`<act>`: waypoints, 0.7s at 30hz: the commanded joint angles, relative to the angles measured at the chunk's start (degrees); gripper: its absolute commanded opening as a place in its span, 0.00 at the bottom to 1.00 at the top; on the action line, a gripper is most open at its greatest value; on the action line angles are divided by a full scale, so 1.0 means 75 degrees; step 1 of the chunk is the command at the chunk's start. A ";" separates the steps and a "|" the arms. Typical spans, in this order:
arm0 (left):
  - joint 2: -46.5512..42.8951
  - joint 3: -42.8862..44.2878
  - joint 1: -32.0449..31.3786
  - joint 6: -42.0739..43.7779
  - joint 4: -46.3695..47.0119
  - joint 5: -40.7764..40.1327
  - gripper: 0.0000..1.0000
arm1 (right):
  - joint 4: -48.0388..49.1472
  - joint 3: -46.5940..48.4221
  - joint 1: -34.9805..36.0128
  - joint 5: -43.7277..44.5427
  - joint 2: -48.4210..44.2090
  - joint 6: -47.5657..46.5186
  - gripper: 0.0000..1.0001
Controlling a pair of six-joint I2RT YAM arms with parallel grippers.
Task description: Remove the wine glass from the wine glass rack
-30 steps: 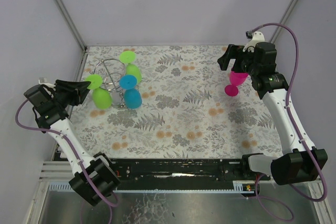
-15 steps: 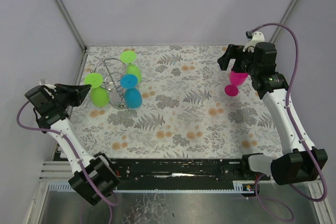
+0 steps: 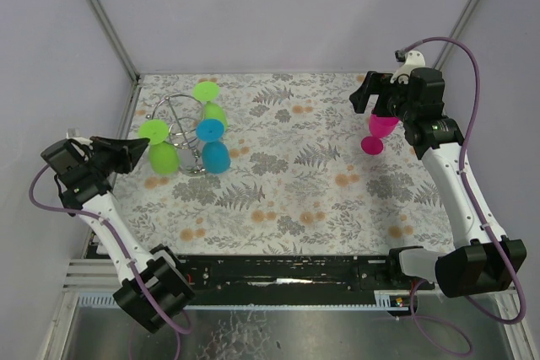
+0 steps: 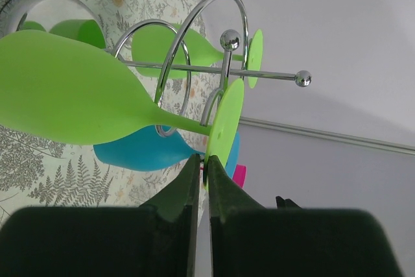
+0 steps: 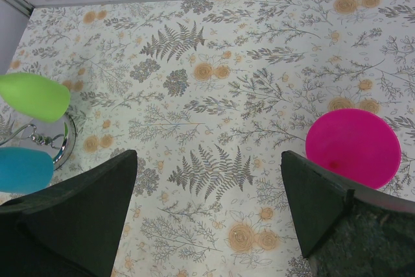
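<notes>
Close to us, our left gripper has its two fingers squeezed together on the flat round foot of the green wine glass. That glass hangs upside down from the wine glass rack, so it is not off yet. We think the grab is done and the pulling away is left. A blue glass and another green glass hang there too. Farther off, our right gripper is spread wide and holds nothing. It is above a pink glass on the table.

Top external high behind both arm bases, looking down over the whole counter, left wrist close, side-on to the wine glass rack, right wrist high, facing down, rack shared by all views.
</notes>
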 commanded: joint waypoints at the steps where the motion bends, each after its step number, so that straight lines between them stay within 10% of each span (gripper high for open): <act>1: -0.0215 0.0297 0.0075 -0.0026 -0.0189 0.0449 0.00 | 0.0333 0.0059 0.0062 -0.0092 -0.0180 -0.0008 0.99; 21: -0.0374 0.0209 0.0174 -0.0139 -0.0418 0.1276 0.00 | 0.0314 0.0004 0.0068 -0.0103 -0.0215 0.0000 0.99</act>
